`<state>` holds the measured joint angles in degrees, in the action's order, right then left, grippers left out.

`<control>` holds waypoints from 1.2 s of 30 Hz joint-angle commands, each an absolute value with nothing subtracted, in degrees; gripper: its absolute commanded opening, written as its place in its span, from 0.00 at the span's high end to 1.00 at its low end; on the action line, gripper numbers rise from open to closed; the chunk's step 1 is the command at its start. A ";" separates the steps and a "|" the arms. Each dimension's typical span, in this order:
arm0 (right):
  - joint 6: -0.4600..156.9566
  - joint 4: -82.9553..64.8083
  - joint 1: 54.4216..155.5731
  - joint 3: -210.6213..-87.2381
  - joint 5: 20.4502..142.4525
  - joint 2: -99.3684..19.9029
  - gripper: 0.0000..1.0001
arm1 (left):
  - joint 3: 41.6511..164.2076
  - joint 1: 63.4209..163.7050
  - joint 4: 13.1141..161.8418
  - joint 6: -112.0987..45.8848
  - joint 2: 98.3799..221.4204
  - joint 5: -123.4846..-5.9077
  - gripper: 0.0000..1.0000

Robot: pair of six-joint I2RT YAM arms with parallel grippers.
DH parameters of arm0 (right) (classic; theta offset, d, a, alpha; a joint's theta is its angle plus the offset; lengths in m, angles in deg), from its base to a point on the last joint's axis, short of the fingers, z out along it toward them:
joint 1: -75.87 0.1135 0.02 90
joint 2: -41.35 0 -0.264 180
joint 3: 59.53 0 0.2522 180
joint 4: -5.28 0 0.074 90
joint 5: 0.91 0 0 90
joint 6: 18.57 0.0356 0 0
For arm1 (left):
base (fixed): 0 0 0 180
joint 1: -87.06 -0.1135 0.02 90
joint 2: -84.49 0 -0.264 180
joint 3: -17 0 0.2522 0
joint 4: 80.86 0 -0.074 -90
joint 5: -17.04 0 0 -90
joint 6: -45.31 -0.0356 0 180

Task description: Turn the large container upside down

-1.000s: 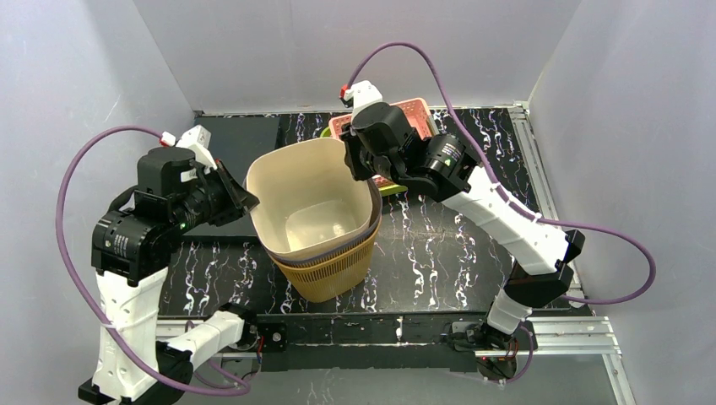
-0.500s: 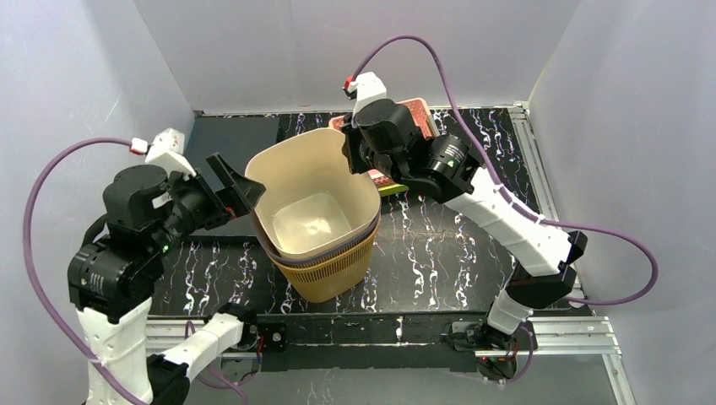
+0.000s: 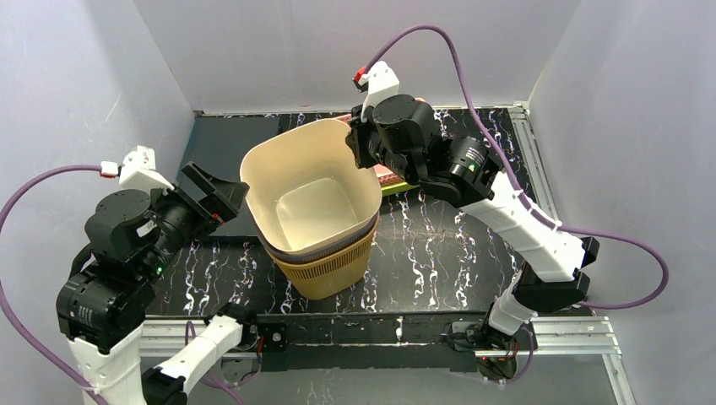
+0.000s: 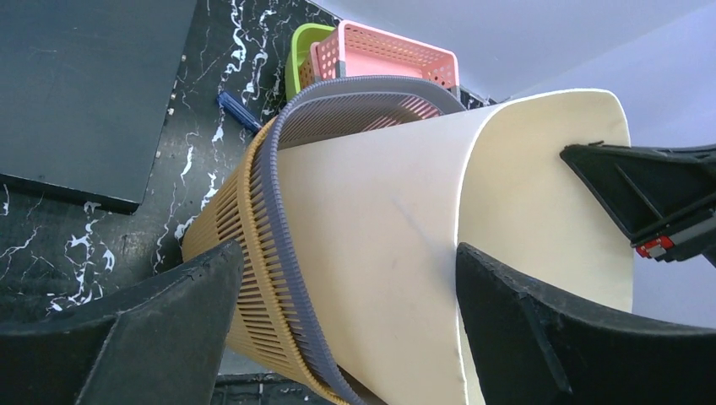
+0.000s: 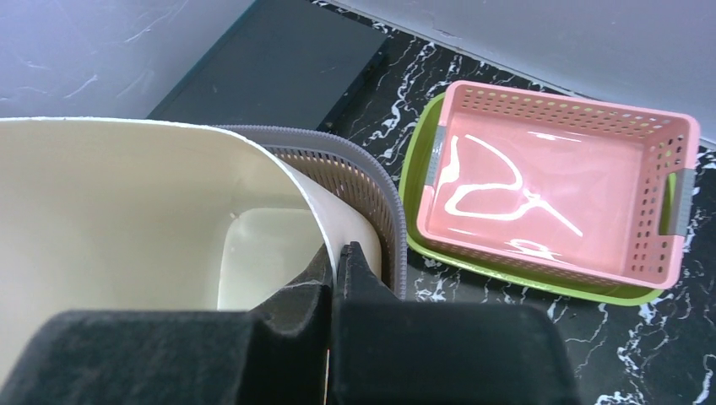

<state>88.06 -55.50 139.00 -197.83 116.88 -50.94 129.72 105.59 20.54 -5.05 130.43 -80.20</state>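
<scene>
Large container [image 3: 308,169]: cream, table centre, mouth up, seated tilted in a tan basket [image 3: 329,274]. Right gripper [image 5: 339,256]: fingers pinching the rim at 1 o'clock, apparently to lift and tip it. Left gripper [image 3: 230,196]: fingers spread, straddling the wall at 9 o'clock, likely for support.

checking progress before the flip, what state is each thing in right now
cream container: mouth up, not flipped, nested in the grey basket
grey basket: upright, nested in the orange basket
orange basket: upright, bottom of the stack
right tool: shut on the cream container's rim
left tool: open, beside the cream container's wall
pink basket: empty, sitting in the green tray
</scene>
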 commanded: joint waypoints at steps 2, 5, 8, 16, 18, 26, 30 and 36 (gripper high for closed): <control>89.88 -38.67 138.62 -203.00 122.26 -43.27 0.99 | 127.41 105.51 15.83 -4.71 130.64 -86.80 0.09; 89.33 -38.57 138.62 -202.31 123.35 -42.68 0.99 | 127.00 105.52 18.97 -5.55 129.10 -86.00 0.09; 89.75 -38.97 138.62 -200.50 123.57 -42.88 0.99 | 126.96 105.52 24.71 -8.74 128.61 -79.16 0.08; 90.07 -40.25 138.62 -197.35 127.15 -44.70 0.99 | 128.98 105.51 31.25 -12.46 130.72 -59.63 0.08; 89.92 -40.85 138.61 -197.17 128.25 -45.20 0.99 | 128.05 105.52 33.13 -12.37 130.11 -57.32 0.07; 90.27 -41.59 138.41 -195.45 130.75 -45.68 0.99 | 127.48 105.51 39.04 -11.91 127.58 -53.64 0.04; 90.57 -41.56 138.23 -194.87 130.75 -45.63 0.99 | 128.78 105.51 38.94 -12.28 127.10 -55.08 0.03; 91.80 -40.89 138.12 -194.54 128.66 -44.02 0.99 | 130.45 105.49 23.73 -9.49 126.82 -87.35 0.05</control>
<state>89.32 -50.74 139.22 -194.33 125.63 -47.60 128.45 105.61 34.22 -11.02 126.38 -65.32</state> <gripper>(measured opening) 0.042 0.959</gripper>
